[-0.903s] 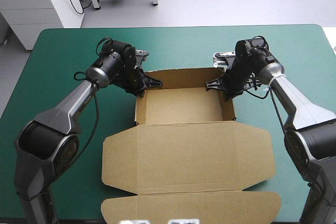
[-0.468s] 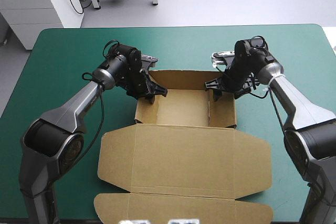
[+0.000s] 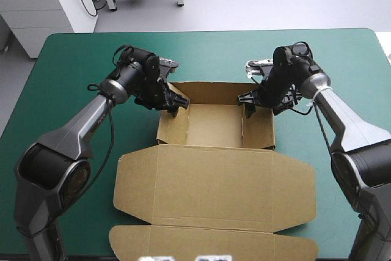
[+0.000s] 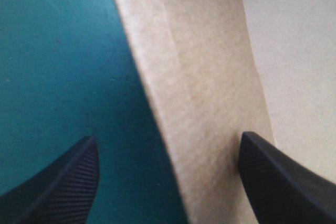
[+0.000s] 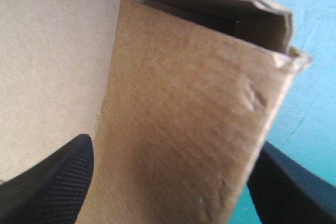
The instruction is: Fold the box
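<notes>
Teal-green counter (image 3: 73, 65) carries the brown box (image 3: 214, 181) at its middle, lying open. Left gripper (image 3: 178, 103) and right gripper (image 3: 247, 102), both spread apart, each straddle one raised side of it.

Your high camera looks forward and down from above and behind, taking in the whole table (image 3: 73, 53) and the box (image 3: 214, 181). Each wrist camera sits very close, looking along its own fingers: the left gripper (image 4: 168, 137) faces the box's left wall (image 4: 199, 103), the right gripper (image 5: 174, 141) its right wall (image 5: 178, 129). Those two walls are what the high view shares with each wrist view.
</notes>
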